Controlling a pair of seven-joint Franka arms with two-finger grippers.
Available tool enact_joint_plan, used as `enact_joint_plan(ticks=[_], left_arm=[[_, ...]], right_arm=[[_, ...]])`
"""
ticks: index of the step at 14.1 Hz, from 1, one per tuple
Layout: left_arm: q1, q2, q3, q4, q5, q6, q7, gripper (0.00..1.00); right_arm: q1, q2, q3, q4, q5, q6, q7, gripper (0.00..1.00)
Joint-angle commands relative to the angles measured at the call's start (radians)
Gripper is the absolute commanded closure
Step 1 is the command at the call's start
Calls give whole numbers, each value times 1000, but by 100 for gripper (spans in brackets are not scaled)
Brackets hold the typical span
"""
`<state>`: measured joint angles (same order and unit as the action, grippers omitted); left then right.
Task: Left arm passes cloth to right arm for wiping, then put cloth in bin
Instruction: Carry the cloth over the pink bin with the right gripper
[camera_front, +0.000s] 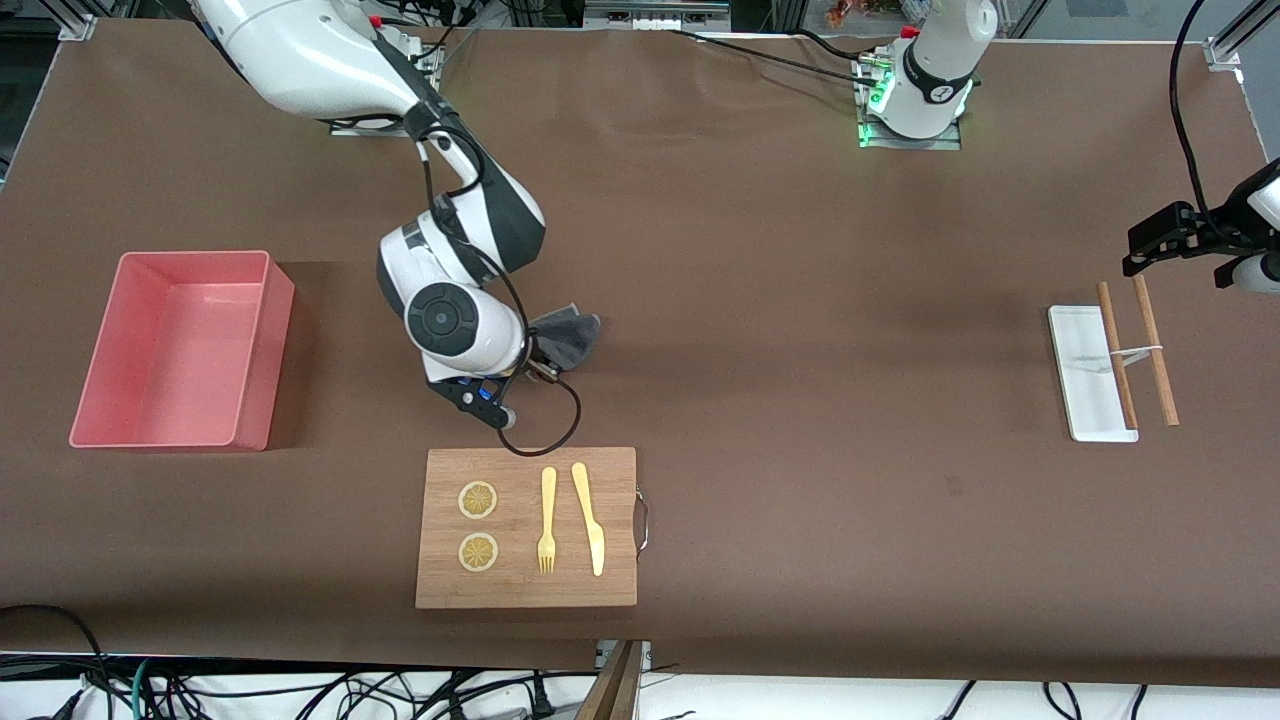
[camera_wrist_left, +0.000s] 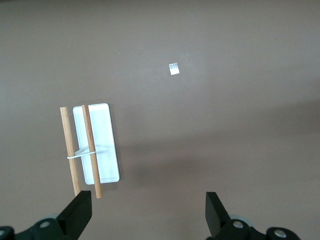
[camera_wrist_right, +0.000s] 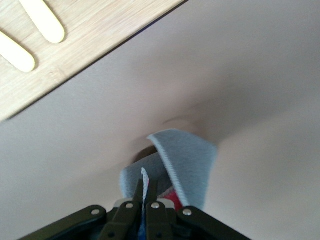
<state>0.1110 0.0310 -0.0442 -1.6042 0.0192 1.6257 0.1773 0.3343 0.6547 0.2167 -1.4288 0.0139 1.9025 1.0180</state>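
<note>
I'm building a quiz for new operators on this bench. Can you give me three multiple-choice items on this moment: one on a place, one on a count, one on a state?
1. Where is the bin?
A. toward the right arm's end of the table
B. on the cutting board
C. beside the white tray

2. How many lemon slices lie on the cutting board?
A. one
B. two
C. four

3. What is the right gripper doing?
A. standing open over the bin
B. resting on the tray
C. clamped shut on the cloth

Key: 1 A, the pink tub sits at that end. 2 B, two slices beside the fork. 3 C, the fingers pinch the grey fabric.
</note>
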Motion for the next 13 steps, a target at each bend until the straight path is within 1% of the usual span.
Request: enact_joint_plan(ticks=[1, 4, 6, 8, 10, 13], left_arm=[[3, 6, 0, 18, -15, -10, -9, 0], [3, 6, 0, 18, -19, -17, -9, 0], [3, 6, 0, 18, -19, -17, -9, 0], [3, 6, 0, 18, -19, -17, -9, 0], [3, 6, 0, 18, -19, -18, -9, 0], [3, 6, -2, 18, -19, -21, -9, 0]], right_arm=[[-55, -75, 9, -1, 12, -133, -145, 100], [-112, -157, 1, 1, 11, -278, -303, 100], [-158, -225, -11, 1, 8, -397, -439, 100], [-179, -291, -75, 1, 8, -498, -595, 100], [-204, -338, -140, 1, 3, -571, -750, 100], [-238, -377, -229, 1, -25, -617, -930, 100]])
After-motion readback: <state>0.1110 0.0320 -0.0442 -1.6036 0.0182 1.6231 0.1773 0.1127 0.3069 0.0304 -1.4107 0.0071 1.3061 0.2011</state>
